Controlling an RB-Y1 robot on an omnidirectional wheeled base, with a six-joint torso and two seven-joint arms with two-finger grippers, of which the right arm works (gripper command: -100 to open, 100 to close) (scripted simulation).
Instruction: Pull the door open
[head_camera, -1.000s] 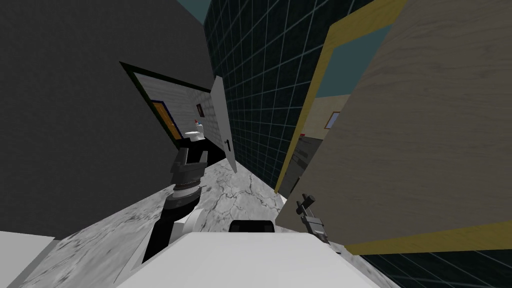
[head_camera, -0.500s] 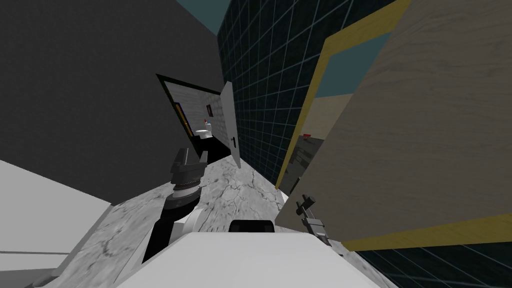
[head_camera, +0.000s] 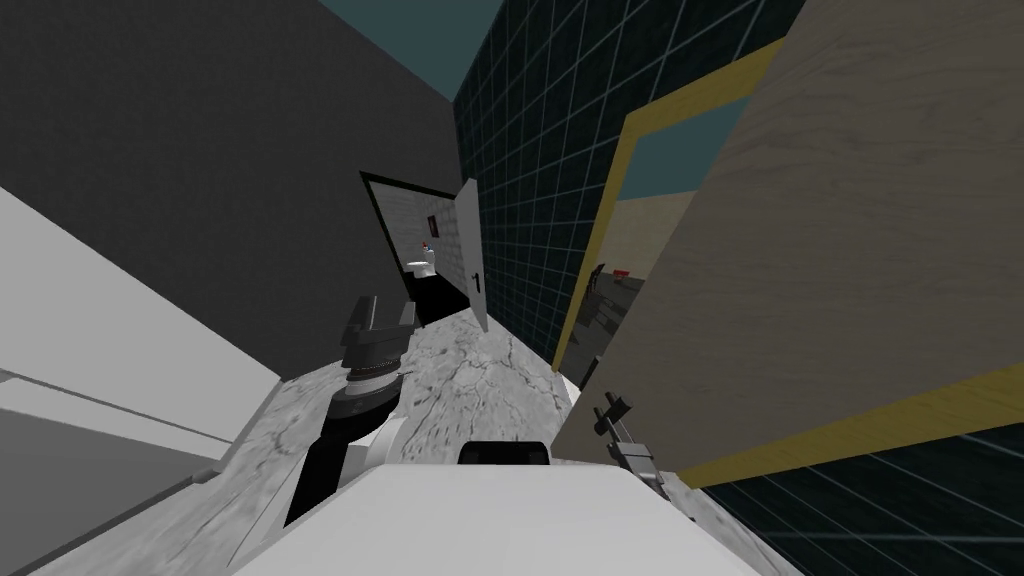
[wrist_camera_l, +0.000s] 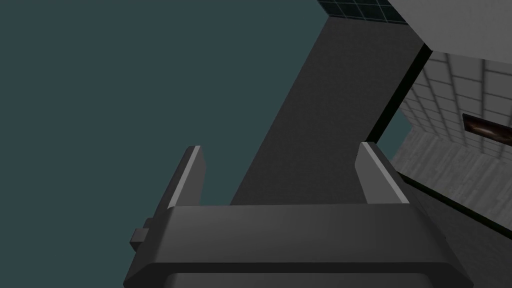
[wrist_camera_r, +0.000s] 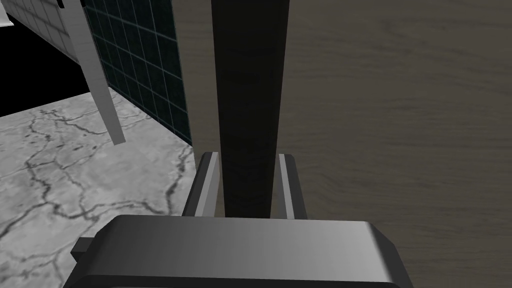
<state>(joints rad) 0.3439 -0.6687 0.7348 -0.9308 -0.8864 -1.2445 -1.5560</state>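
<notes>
My right gripper pinches the dark handle of the brown door with its fingers, close by on my right. My left gripper is up in front of me, fingers spread wide, holding nothing. The door stands far out from its yellow frame and I can see the room past it, so I think most of the pull is done, with maybe a bit more swing and letting go left.

No text, label, number or sign can be read on any surface here.
</notes>
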